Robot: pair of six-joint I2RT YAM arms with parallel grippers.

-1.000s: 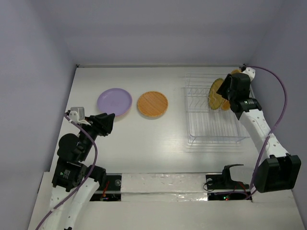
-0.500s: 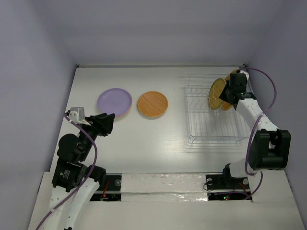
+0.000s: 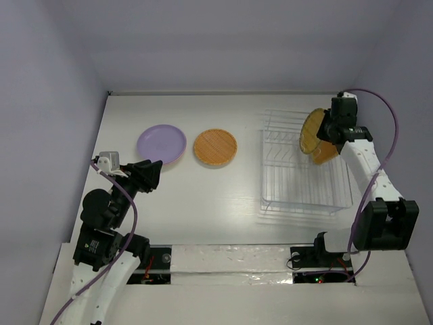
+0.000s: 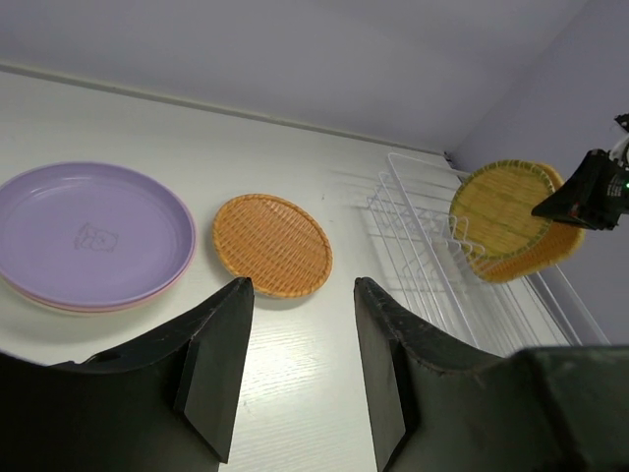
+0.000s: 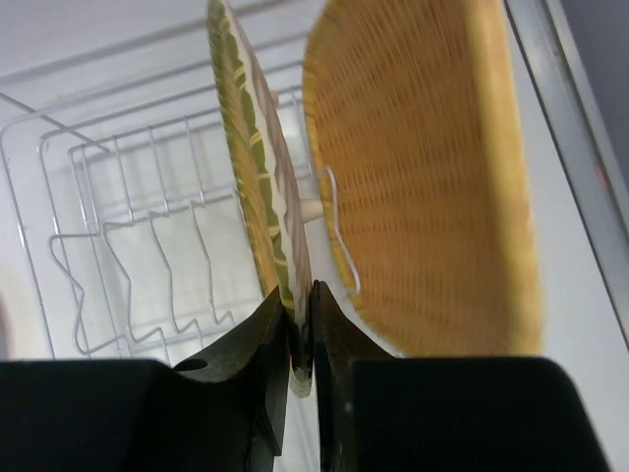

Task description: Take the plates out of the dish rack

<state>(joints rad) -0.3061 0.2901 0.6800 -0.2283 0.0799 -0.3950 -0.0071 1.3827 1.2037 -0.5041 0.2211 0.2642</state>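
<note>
The wire dish rack [image 3: 298, 177] stands at the right of the table. My right gripper [image 3: 327, 130] is over its far end, shut on the rim of a round yellow-green plate [image 3: 310, 130] held on edge. In the right wrist view the jaws [image 5: 300, 297] pinch that plate's rim [image 5: 257, 167]. A squarish orange woven plate [image 5: 423, 177] leans just beside it, with a rack wire across its face. A lavender plate [image 3: 162, 143] and a round orange textured plate [image 3: 215, 147] lie flat on the table at the left. My left gripper [image 3: 146, 175] hangs open and empty, nearer than the lavender plate.
In the left wrist view a pink rim shows under the lavender plate [image 4: 93, 231], with the orange round plate [image 4: 272, 244] to its right. The rack [image 4: 432, 265] sits close to the right wall. White walls close in the table at the back and sides.
My right gripper has closed on the yellow-green plate's rim and the plate has come up a little. The rack has shifted slightly. The left arm has stayed put.
</note>
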